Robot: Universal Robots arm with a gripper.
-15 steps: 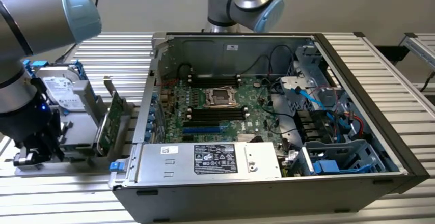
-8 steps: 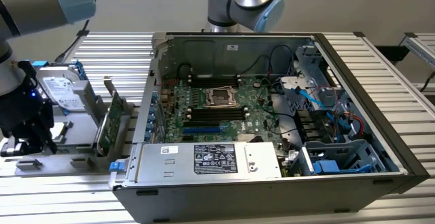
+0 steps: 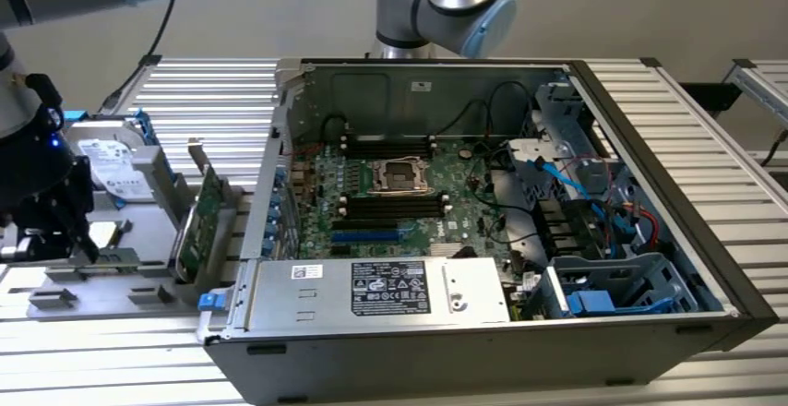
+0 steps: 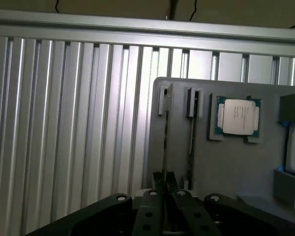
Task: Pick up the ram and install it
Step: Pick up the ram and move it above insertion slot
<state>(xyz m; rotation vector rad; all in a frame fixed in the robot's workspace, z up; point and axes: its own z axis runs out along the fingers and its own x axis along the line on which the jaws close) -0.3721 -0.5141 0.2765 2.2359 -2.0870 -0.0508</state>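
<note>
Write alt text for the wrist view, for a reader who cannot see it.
The gripper is at one end of the ram, standing on edge in a grey tray on a ribbed metal table, near a processor chip.

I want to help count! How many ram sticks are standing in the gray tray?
2. One ram stick stands right at the gripper; the other stands beside it, nearer the processor chip. Others may be hidden.
</note>
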